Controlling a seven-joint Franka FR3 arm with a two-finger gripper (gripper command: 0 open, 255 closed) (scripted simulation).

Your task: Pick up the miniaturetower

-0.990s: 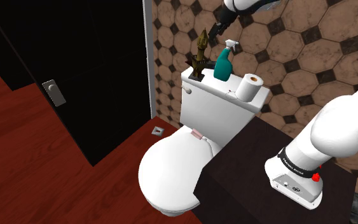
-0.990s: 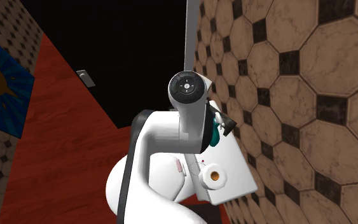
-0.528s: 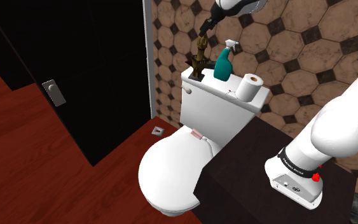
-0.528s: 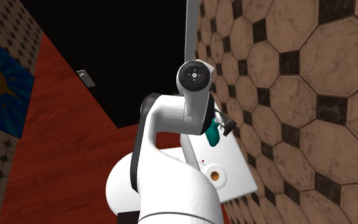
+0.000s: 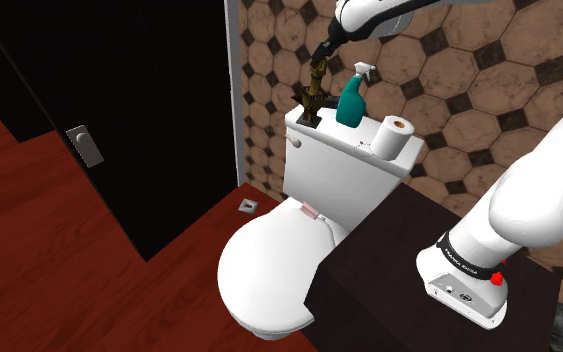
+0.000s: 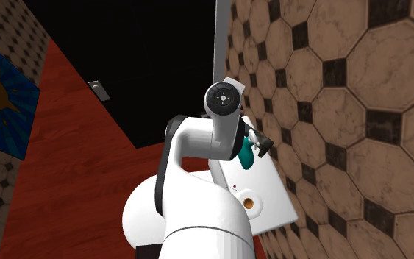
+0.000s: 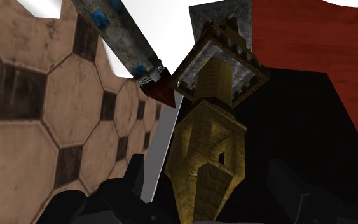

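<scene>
The miniature tower (image 5: 315, 93) is a slim golden-brown spire on a dark square base. It stands upright at the end of the white toilet tank lid (image 5: 361, 148) nearest the shoulder view's left. My black gripper (image 5: 320, 56) hangs right over its top. In the wrist view the tower (image 7: 209, 143) rises toward the camera. Its tip lies between the fingers (image 7: 121, 196) of my gripper (image 7: 206, 205), which stand apart on either side without touching it. The gripper is open.
A teal spray bottle (image 5: 350, 101) stands close beside the tower, and a toilet paper roll (image 5: 394, 137) sits further along the lid. A mottled grey rod with a dark red tip (image 7: 133, 51) shows near the tower's base. The tiled wall (image 5: 469, 80) lies just behind, and a black area lies beyond the door frame (image 5: 232, 90).
The gripper has swung from above the spray bottle toward the shoulder view's left and now sits over the tower's tip. The tower, bottle and roll have not moved.
</scene>
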